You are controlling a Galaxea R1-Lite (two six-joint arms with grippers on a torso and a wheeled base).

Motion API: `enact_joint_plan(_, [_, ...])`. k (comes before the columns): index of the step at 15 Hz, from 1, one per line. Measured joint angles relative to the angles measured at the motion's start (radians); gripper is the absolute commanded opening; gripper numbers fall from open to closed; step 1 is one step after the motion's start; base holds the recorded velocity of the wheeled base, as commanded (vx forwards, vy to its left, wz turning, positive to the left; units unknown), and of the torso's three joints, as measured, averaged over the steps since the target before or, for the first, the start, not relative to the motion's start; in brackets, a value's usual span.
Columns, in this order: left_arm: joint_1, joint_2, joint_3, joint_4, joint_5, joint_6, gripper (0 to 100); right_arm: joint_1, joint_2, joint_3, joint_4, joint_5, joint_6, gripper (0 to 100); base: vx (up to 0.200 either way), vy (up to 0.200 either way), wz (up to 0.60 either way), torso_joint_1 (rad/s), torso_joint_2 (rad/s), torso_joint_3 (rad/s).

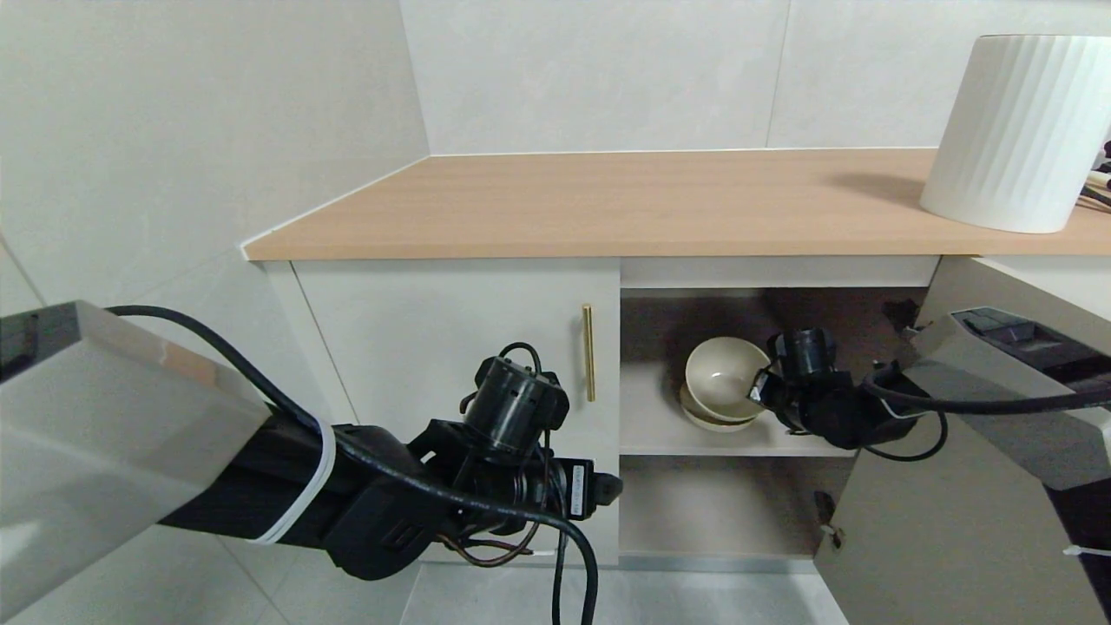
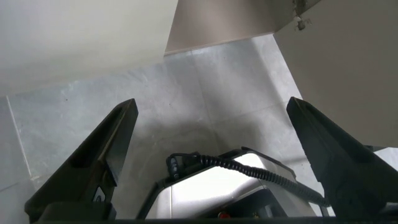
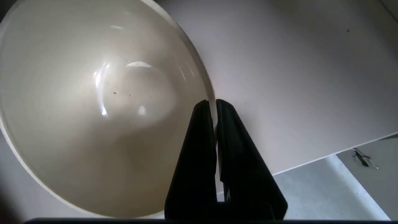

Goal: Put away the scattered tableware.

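Observation:
A cream bowl (image 1: 723,378) is tilted on its side inside the open cabinet, over a second cream bowl (image 1: 713,419) that rests on the middle shelf (image 1: 660,425). My right gripper (image 1: 762,391) is shut on the tilted bowl's rim; in the right wrist view the fingers (image 3: 233,155) pinch the rim of the bowl (image 3: 93,99). My left gripper (image 1: 608,490) hangs low in front of the closed cabinet door; in the left wrist view it (image 2: 211,162) stands open over the floor with nothing between its fingers.
The cabinet's right door (image 1: 920,521) is swung open beside my right arm. The left door (image 1: 451,347) with its brass handle (image 1: 588,351) is closed. A white ribbed container (image 1: 1015,130) stands on the wooden countertop (image 1: 608,204). The lower shelf (image 1: 712,512) holds nothing.

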State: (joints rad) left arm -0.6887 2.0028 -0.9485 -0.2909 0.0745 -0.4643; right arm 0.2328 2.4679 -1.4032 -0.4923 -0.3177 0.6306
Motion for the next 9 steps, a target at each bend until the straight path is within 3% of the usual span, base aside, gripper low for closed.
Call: enact_joint_plan(9, [0.002, -0.001, -0.001, -0.001, 0.0, -0.004, 100, 0.007, -0.024, 0.03, 0.064, 0.003, 0.001, 100, 0.0, 0.0, 0.0, 0.0, 0.0, 0.0])
